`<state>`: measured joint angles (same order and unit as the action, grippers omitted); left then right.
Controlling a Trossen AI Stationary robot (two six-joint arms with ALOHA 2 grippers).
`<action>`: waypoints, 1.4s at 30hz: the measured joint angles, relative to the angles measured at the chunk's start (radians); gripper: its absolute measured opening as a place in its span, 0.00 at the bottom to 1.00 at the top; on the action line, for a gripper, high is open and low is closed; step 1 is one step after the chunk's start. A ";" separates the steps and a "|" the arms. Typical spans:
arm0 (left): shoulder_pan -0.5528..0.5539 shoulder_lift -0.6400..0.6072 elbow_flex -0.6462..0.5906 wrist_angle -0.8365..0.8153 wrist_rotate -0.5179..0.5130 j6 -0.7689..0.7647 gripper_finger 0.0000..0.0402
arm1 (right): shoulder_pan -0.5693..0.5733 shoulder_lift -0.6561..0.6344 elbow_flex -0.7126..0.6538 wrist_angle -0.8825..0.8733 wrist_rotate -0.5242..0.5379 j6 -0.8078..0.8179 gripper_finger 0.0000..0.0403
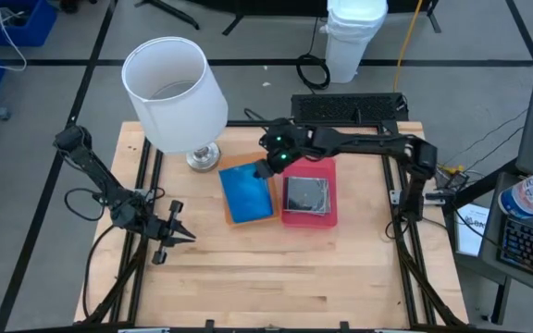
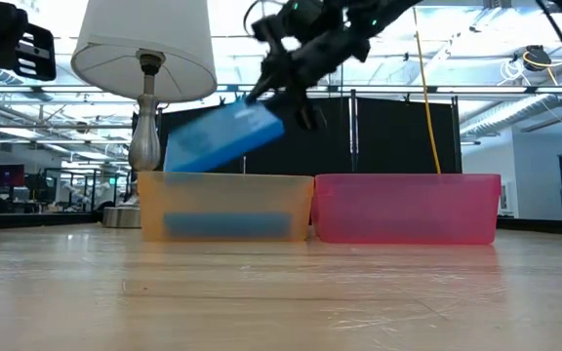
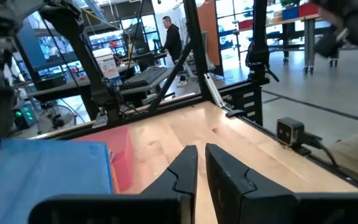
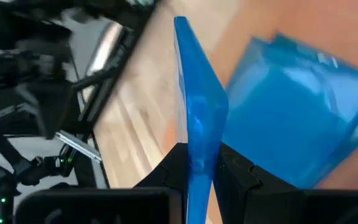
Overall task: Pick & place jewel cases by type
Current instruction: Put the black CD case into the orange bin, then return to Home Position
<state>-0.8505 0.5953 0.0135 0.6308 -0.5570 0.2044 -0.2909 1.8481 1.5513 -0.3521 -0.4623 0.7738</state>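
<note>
**Desk:** What's happening here?

**Photographer:** The right tool [image 2: 279,90] holds a translucent blue square plastic jewel case [image 2: 224,136], pinched edge-on and tilted, above the flat orange plastic tray [image 2: 224,204] where other blue cases [image 1: 246,196] already lie. Placing seems underway.

**Desk:** Next?

**Photographer:** Likely lower, level it, release. The left tool [image 1: 176,231], fingers nearly together and empty, waits over the wooden counter [image 1: 285,268], apart from the trays.
</note>
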 joint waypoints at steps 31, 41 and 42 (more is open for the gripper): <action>-0.001 0.000 0.001 0.003 0.034 -0.056 0.10 | -0.028 0.103 0.000 -0.087 0.096 -0.131 0.34; -0.001 0.000 0.001 0.002 0.034 -0.047 0.10 | -0.042 0.103 0.000 -0.115 0.126 -0.209 0.35; -0.001 0.000 0.001 0.002 0.034 -0.047 0.10 | -0.043 0.102 0.000 -0.115 0.124 -0.225 0.35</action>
<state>-0.8517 0.5953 0.0147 0.6327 -0.5228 0.1572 -0.3336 1.9502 1.5513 -0.4672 -0.3384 0.5489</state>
